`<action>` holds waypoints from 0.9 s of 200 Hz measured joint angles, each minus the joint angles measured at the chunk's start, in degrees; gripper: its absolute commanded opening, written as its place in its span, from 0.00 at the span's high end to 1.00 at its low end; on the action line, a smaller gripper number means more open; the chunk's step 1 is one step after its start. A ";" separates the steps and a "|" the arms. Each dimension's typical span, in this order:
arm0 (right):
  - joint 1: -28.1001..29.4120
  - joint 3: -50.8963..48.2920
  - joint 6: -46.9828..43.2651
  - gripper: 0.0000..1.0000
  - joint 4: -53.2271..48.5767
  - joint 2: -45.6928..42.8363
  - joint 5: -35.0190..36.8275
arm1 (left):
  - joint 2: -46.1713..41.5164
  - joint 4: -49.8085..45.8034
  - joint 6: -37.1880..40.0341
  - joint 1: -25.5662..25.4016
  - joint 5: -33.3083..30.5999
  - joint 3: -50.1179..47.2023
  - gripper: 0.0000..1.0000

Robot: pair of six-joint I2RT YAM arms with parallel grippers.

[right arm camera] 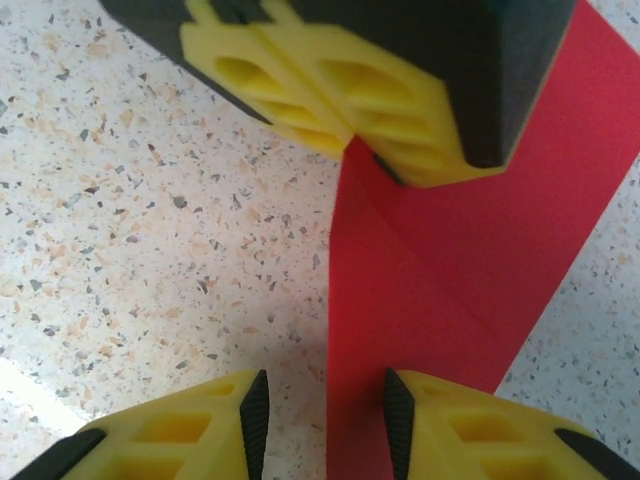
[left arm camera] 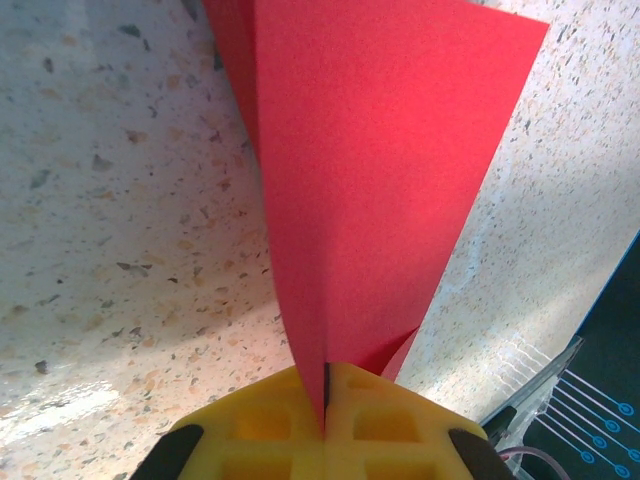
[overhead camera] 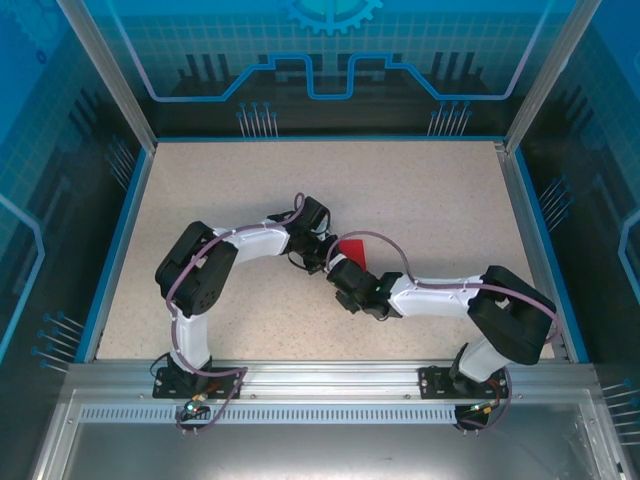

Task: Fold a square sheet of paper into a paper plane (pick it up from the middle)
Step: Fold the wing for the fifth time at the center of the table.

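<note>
**Two pincers meet at one red sheet, mid-table**

Two arms bend inward across the speckled table (overhead camera: 420, 190), their wrists meeting just right of the centre of the overhead frame. A blue border (overhead camera: 325, 139) edges the table along the top of that frame, and a metal rail (overhead camera: 330, 378) runs along the bottom, where both bases are bolted. The arms' own wrists cover most of the paper from above, leaving a small red corner showing.

The square sheet of paper (overhead camera: 352, 248), folded into a wedge, lies at that meeting point. The left pincer (left arm camera: 325, 400) is clamped on its narrow end at the bottom of the left wrist frame, yellow fingers (left arm camera: 390, 420) pressed together, and the sheet fans upward from there. In the right wrist frame the left pincer (right arm camera: 352, 135) grips the paper (right arm camera: 470, 250) from the top. The right pincer (right arm camera: 325, 420) stands apart at the bottom, with the sheet running down between its fingers (right arm camera: 180, 435). The sheet may be touching the right-hand pad, though the angle leaves that unclear.
</note>
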 measured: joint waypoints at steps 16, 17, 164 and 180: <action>0.37 0.02 0.22 0.67 -0.09 0.52 1.09 | -0.02 0.00 0.00 0.00 0.07 0.00 1.00; 0.37 0.02 0.28 0.67 -0.13 0.57 1.27 | 0.00 0.00 0.00 0.00 0.07 0.00 1.00; 0.72 0.76 2.21 0.95 -1.46 1.09 4.20 | 0.00 -0.57 0.26 0.07 0.42 0.00 1.00; 0.70 0.76 2.40 0.97 -1.44 1.09 3.91 | -0.02 -0.76 0.33 0.11 0.42 0.00 0.99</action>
